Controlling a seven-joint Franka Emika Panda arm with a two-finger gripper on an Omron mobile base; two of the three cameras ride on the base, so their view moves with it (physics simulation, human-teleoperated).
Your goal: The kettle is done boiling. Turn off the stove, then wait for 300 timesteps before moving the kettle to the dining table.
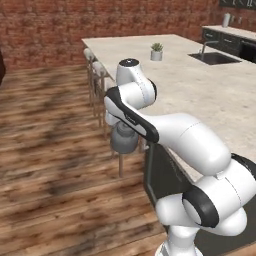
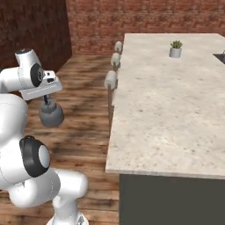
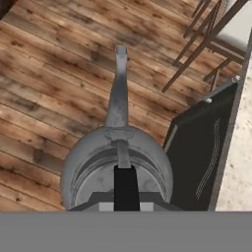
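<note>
The pincer (image 2: pixel 46 102) is clamped on the arched handle of the kettle (image 2: pixel 51 115), which hangs over the wooden floor (image 1: pixel 45 150) beside the dining counter (image 2: pixel 167 110). Hung from so thin a handle, the kettle could swing and clip the counter's edge or the stools (image 2: pixel 110 80) during the lift across.

No readable text, labels, brands, numbers or signs anywhere: none on kettle, island top, stools, potted plant or brick wall.
</note>
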